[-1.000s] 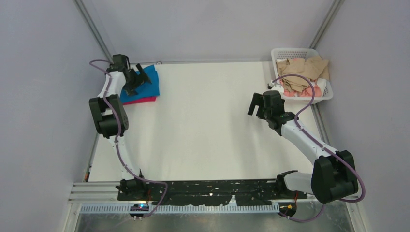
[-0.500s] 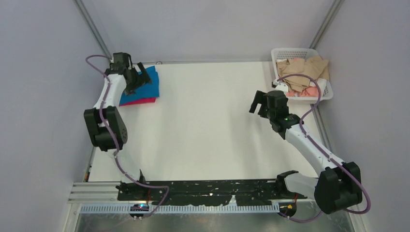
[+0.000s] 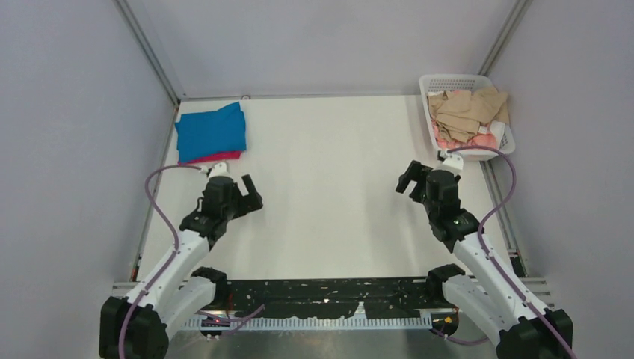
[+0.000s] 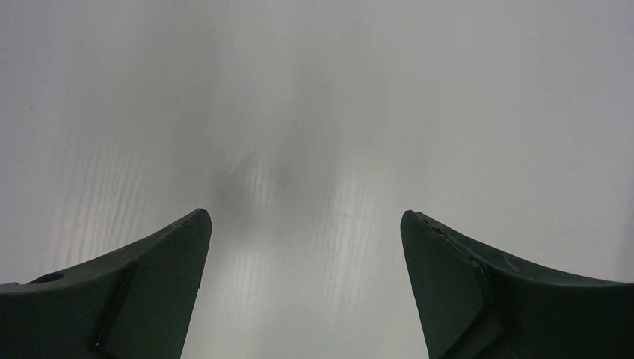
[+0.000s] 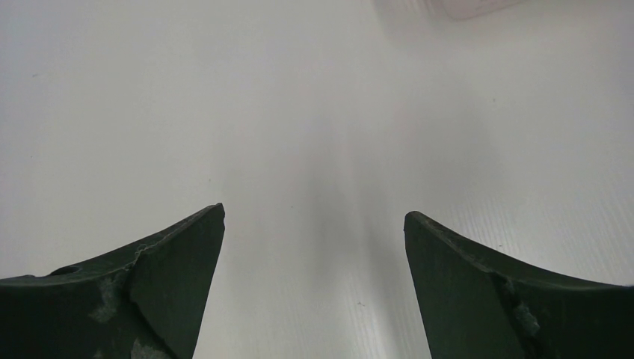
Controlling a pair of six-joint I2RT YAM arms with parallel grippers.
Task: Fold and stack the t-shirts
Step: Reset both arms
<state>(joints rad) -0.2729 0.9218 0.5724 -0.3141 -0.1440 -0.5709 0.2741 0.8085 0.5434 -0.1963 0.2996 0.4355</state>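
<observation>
The folded blue t-shirt (image 3: 211, 132) lies at the table's far left corner, on top of the folded magenta-red t-shirt (image 3: 221, 157), of which only a strip shows along the near edge. My left gripper (image 3: 250, 193) is open and empty over bare table, well nearer than the stack. My right gripper (image 3: 410, 179) is open and empty over bare table on the right. Both wrist views show only white table between spread fingers; the left gripper (image 4: 303, 224) and right gripper (image 5: 314, 217) hold nothing.
A white basket (image 3: 499, 149) at the far right holds several tan and pink garments (image 3: 465, 112). Grey walls close in the table on the left, back and right. A black rail (image 3: 314, 295) runs along the near edge.
My left arm has drawn back from the stack toward the near left, leaving the blue shirt uncovered. My right arm has pulled back a little toward its base.
</observation>
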